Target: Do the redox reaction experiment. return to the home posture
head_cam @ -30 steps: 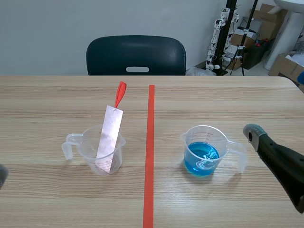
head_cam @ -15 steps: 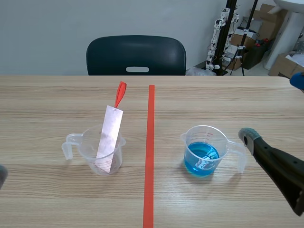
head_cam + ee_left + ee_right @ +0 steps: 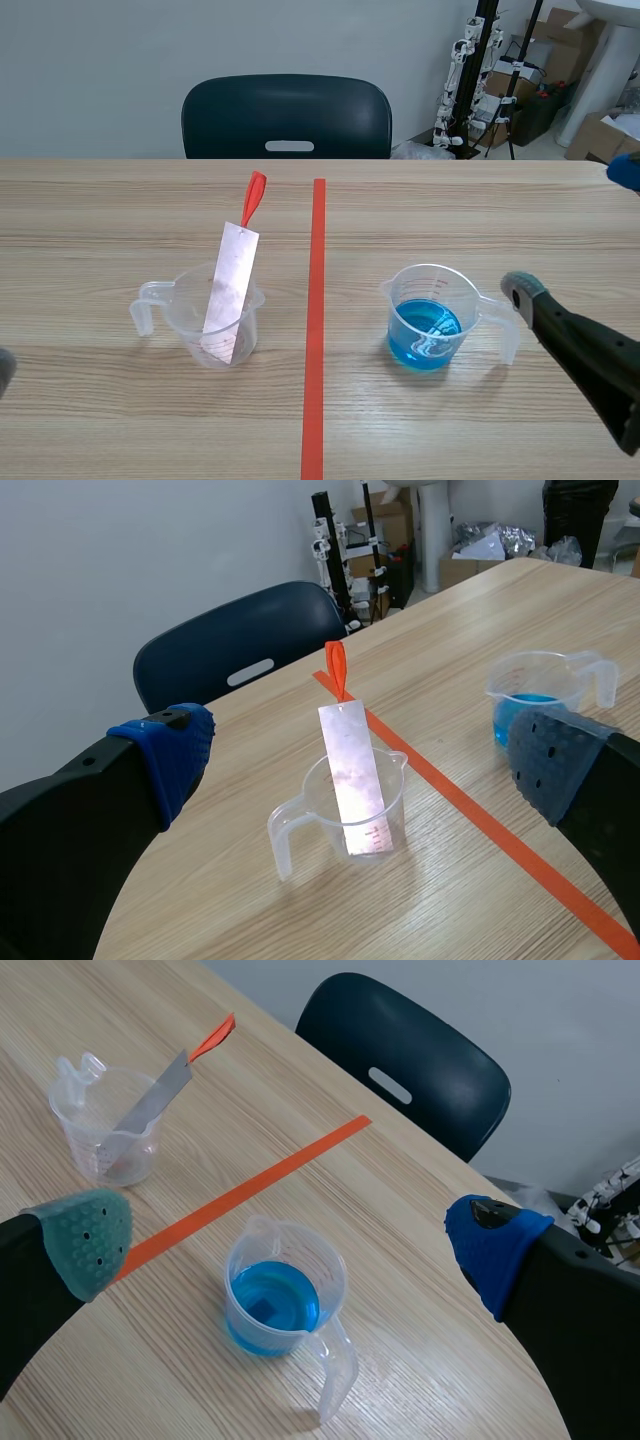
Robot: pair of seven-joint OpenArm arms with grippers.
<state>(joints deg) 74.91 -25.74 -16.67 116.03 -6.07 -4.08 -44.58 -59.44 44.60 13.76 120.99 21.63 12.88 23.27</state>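
Fingers of the left gripper [image 3: 362,763] are being held wide apart, with nothing being gripped. The clear cup [image 3: 345,815] is standing at its 12 o'clock, a metal strip [image 3: 352,780] being propped inside. The right gripper [image 3: 290,1243] is likewise being held wide open and empty to the right of the blue cup [image 3: 285,1300]. On the table [image 3: 100,420], the clear cup is being seen at 9 o'clock of the tape line [image 3: 316,330], the blue cup at 3 o'clock.

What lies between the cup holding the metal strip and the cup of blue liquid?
Only the orange-red tape line on the bare table, as the scene view shows.
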